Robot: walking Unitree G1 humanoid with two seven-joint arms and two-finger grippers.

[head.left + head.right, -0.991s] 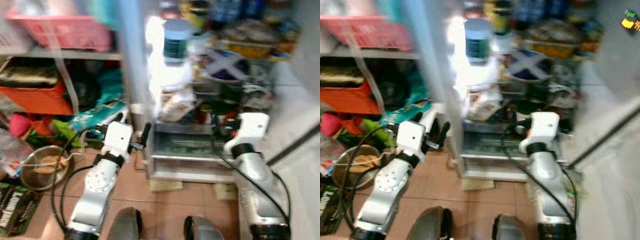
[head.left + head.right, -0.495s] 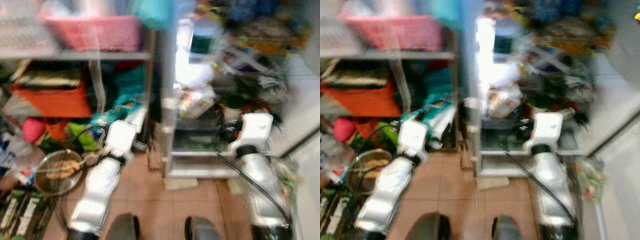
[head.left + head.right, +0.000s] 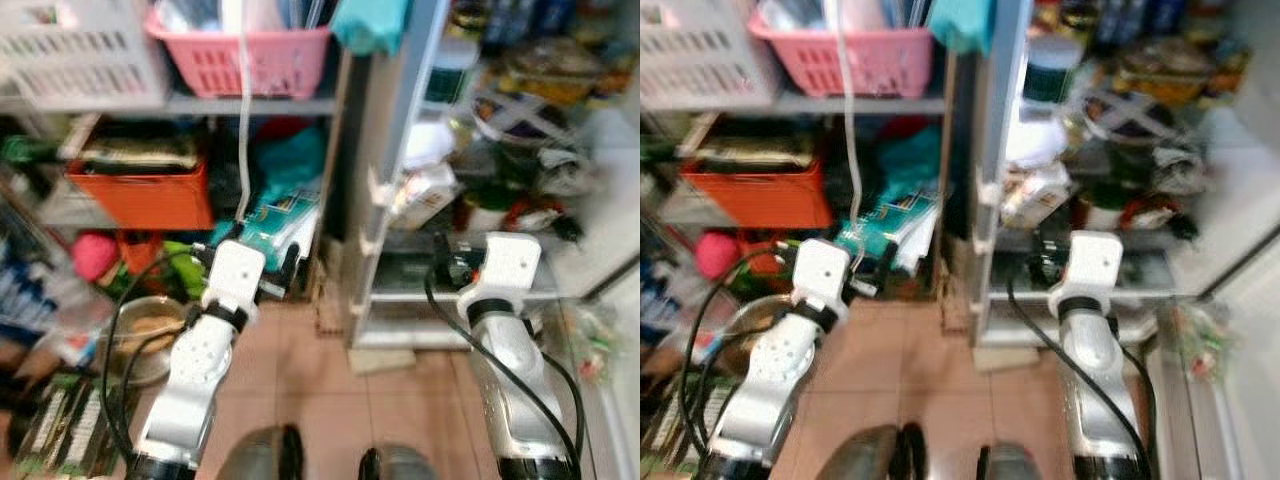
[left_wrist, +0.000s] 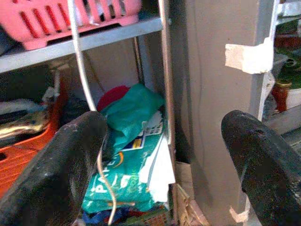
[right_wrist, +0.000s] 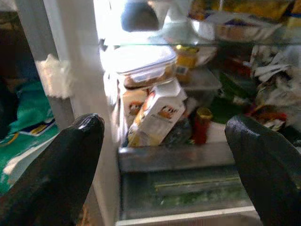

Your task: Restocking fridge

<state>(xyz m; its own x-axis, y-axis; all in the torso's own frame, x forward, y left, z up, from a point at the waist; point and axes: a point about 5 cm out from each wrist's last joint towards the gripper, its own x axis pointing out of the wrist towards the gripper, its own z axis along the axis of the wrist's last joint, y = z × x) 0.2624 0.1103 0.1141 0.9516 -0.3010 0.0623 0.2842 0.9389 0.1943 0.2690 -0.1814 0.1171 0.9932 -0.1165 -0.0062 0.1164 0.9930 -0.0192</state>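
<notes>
Your left hand (image 4: 160, 155) is raised in front of the metal shelving rack (image 3: 240, 103), its two black fingers (image 4: 51, 174) spread wide with nothing between them. Beyond its fingertips you see a green plastic package (image 4: 127, 160) stuffed on the rack's lower level, a thin white cord (image 4: 82, 70) hanging down, an orange plastic crate (image 3: 140, 195) further to its left, and a pink plastic basket (image 3: 240, 55) on the shelf above. A round metal bowl (image 3: 150, 335) sits on the floor below and to its left.

To its right stands the grey side wall (image 4: 221, 108) of the open fridge (image 3: 385, 200). Your right hand (image 5: 164, 155) points into the fridge, fingers equally wide apart and empty. Straight ahead of it leans a white carton (image 5: 157, 115), a clear lidded container (image 5: 141, 70) above it, a small red jar (image 5: 202, 123) to the right, and the clear bottom drawer (image 5: 188, 188) beneath.
</notes>
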